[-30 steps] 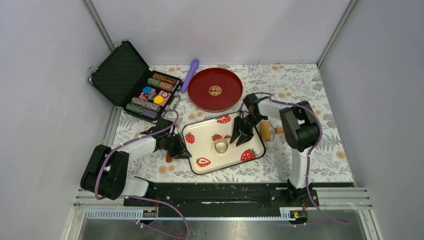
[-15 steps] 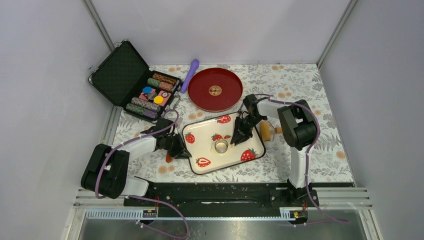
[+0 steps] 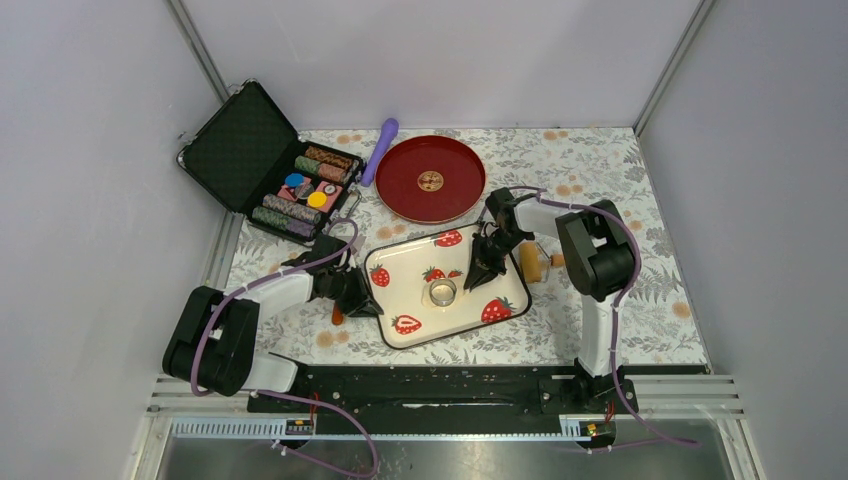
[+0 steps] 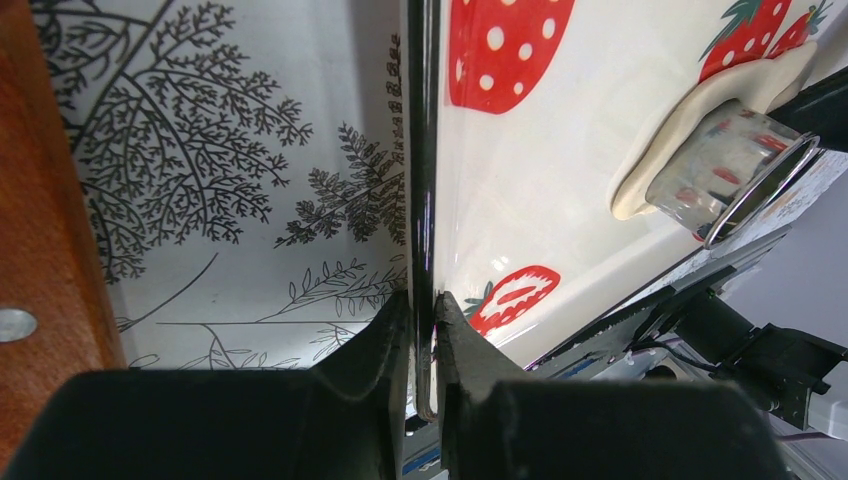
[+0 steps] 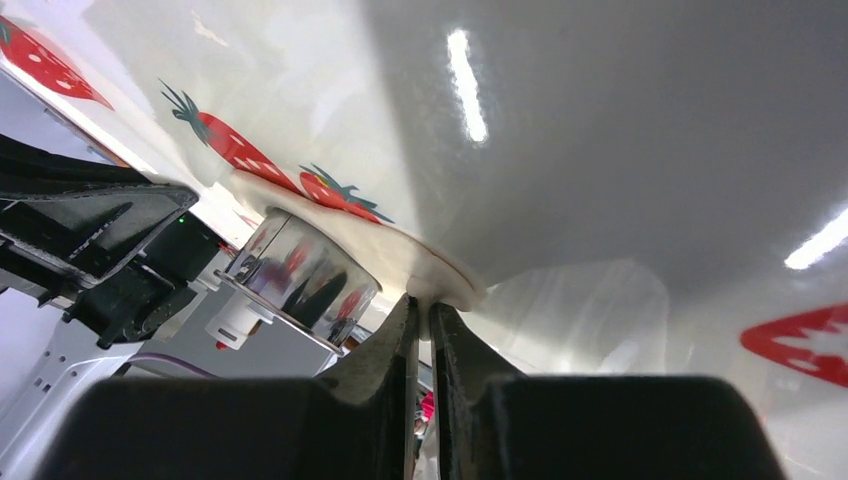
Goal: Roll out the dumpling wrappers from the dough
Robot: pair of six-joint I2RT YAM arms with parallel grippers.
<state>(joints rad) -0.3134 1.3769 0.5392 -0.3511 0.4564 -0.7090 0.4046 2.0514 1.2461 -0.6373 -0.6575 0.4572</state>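
Note:
A flattened pale dough [image 5: 445, 283] lies on the white strawberry tray [image 3: 505, 300] with a metal ring cutter [image 3: 442, 292] standing on it. In the left wrist view the dough [image 4: 690, 105] spreads out under the cutter [image 4: 735, 165]. My right gripper [image 5: 423, 310] is shut on the dough's near edge, just right of the cutter [image 5: 300, 275]; in the top view it [image 3: 476, 278] is over the tray's right half. My left gripper [image 4: 425, 312] is shut on the tray's left rim [image 4: 422, 150]; in the top view it [image 3: 368, 302] is at the tray's left edge. No cut round wrapper is visible.
A wooden roller [image 3: 535, 262] lies just right of the tray. A red round plate [image 3: 430, 178] and a purple handle [image 3: 380, 150] are behind the tray. An open black case of chips [image 3: 275, 165] stands at the back left. A small orange object [image 3: 338, 316] lies under my left arm.
My right gripper's fingers, spread a second ago, have closed on the dough's edge beside the cutter. The left gripper and the tray have not moved.

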